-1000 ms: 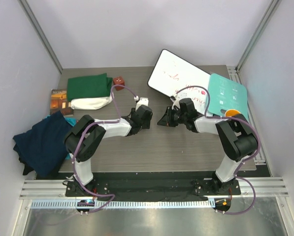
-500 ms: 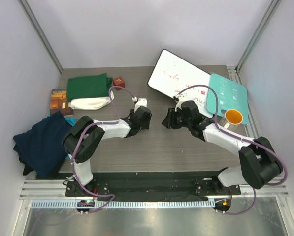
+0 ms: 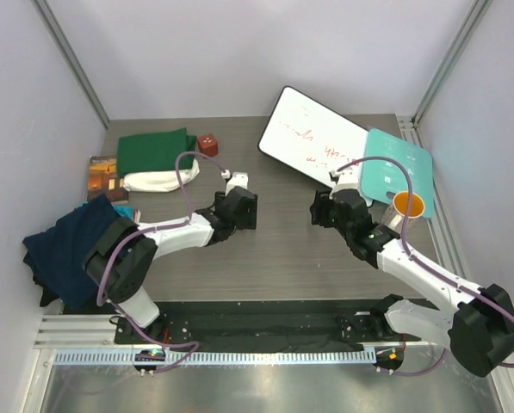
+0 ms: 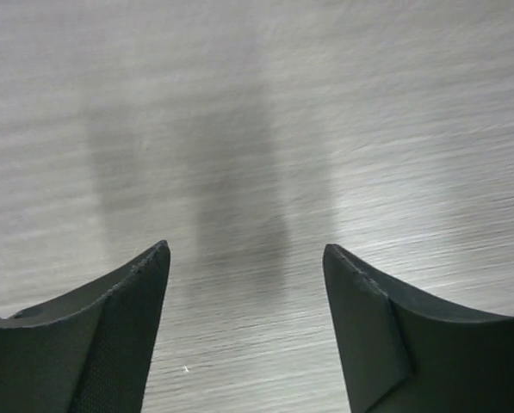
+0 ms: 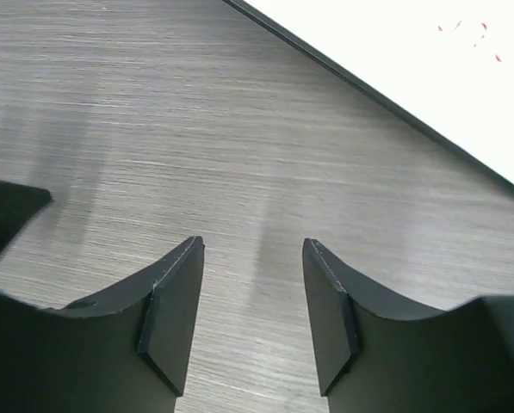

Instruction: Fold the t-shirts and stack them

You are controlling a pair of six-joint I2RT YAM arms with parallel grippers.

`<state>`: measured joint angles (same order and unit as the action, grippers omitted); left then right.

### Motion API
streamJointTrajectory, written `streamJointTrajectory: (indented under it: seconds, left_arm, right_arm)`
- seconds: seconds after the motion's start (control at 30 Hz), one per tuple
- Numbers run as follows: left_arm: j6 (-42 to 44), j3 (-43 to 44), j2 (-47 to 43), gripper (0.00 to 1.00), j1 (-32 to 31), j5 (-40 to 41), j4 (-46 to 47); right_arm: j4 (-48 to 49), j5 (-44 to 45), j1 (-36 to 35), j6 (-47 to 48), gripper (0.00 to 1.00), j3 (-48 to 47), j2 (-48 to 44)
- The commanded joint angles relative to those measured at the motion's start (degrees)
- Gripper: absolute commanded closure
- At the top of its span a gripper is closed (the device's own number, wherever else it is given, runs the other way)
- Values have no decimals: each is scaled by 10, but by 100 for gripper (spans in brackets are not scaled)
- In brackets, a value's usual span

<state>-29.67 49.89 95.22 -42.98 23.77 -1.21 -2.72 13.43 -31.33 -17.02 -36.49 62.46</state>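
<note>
Both claws hang over the bare middle of the grey wood-grain table [image 3: 274, 258], tips turned towards each other and well apart. The left claw [image 4: 246, 258] stands wide open, with only tabletop between its fingers. The right claw [image 5: 252, 249] is also spread, a little narrower, and grips nothing.

There are three t-shirts, one of each colour, all on the left side. Nearest is the navy blue t-shirt [image 3: 71, 245], a rumpled heap at the table's left edge, partly draped over that edge. Its neck and hem cannot be made out, so I cannot tell which way it points. The heap runs loosely from near left to far right.

Farther back lies the cream-white t-shirt [image 3: 157, 181], folded into a narrow bundle whose long axis runs left to right. The dark green t-shirt [image 3: 153, 151] is folded into a flat rectangle, also long from left to right. Its near edge overlaps the cream one.

One brown book [image 3: 104, 172] sits just left of the cream bundle, and one small red-brown cube [image 3: 207, 144] sits just right of the green shirt.

On the right, one mug [image 3: 407, 206] with an orange inside stands at the near corner of one teal board [image 3: 399, 168]. One whiteboard [image 3: 312, 142] with red scribbles lies tilted at the far side, and the teal board overlaps its right edge.
</note>
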Motion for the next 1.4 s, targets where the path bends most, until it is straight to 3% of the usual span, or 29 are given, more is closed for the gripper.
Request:
streamJointTrajectory:
  seconds: [0.0, 0.3, 0.67, 1.37]
  left_arm:
    - [22, 73, -49, 26, 6, -21, -34]
    - [5, 248, 14, 25, 52, -151, -55]
    - [-20, 457, 216, 27, 64, -236, -57]
    - [-44, 481, 295, 30, 64, -222, 99]
  right_arm:
    - [5, 43, -2, -21, 44, 22, -30]
    - [-5, 18, -2, -50, 44, 47, -53]
    - [-47, 44, -2, -50, 46, 58, -121]
    - [-31, 27, -2, -57, 47, 86, -95]
